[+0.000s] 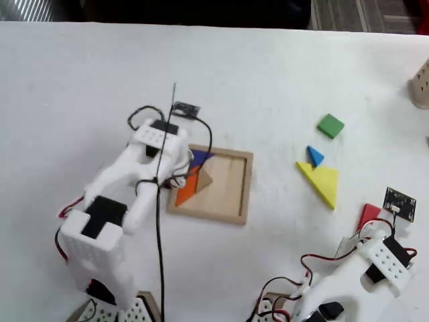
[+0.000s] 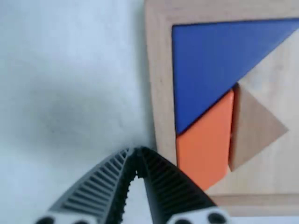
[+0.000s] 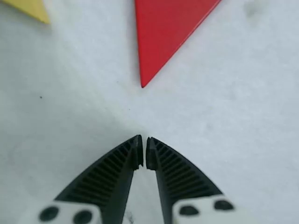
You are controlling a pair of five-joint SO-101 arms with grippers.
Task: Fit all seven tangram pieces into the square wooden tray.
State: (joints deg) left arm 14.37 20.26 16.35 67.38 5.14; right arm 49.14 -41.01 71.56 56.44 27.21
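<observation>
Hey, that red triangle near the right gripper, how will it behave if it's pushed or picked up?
The red triangle looks flat, thin and rigid, so it probably slides rather than rolling or tipping. Lying flush on the white table, its low edges may be hard to pinch. Pushed off-centre near its sharp corner, it would likely spin.

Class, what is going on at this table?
The wooden tray holds a large blue triangle, an orange piece and a tan triangle. The left gripper is shut and empty beside its rim. The right gripper, also shut, points at the red triangle. A green square, small blue triangle and yellow triangle lie loose on the table.
</observation>
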